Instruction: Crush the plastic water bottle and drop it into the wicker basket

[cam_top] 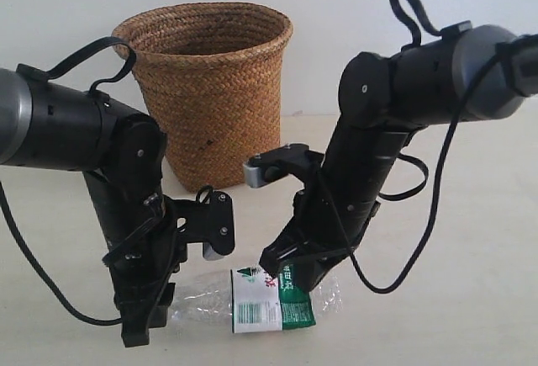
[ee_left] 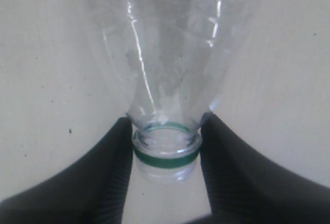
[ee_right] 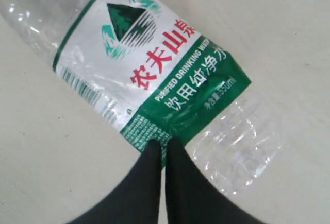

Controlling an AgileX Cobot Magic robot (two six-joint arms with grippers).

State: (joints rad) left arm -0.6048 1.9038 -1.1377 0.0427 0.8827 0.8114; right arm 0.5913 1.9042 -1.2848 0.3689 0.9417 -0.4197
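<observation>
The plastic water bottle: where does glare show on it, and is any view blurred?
Left wrist view: white streaks of glare on the plastic water bottle, slightly soft. Right wrist view: label sharp, small glints on the clear end. Exterior view: even light, mildly hazy.

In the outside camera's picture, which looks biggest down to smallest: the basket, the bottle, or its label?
1. wicker basket, clearly largest, though it stands farther back.
2. plastic water bottle, lying on its side.
3. label, just a band round the bottle.
</observation>
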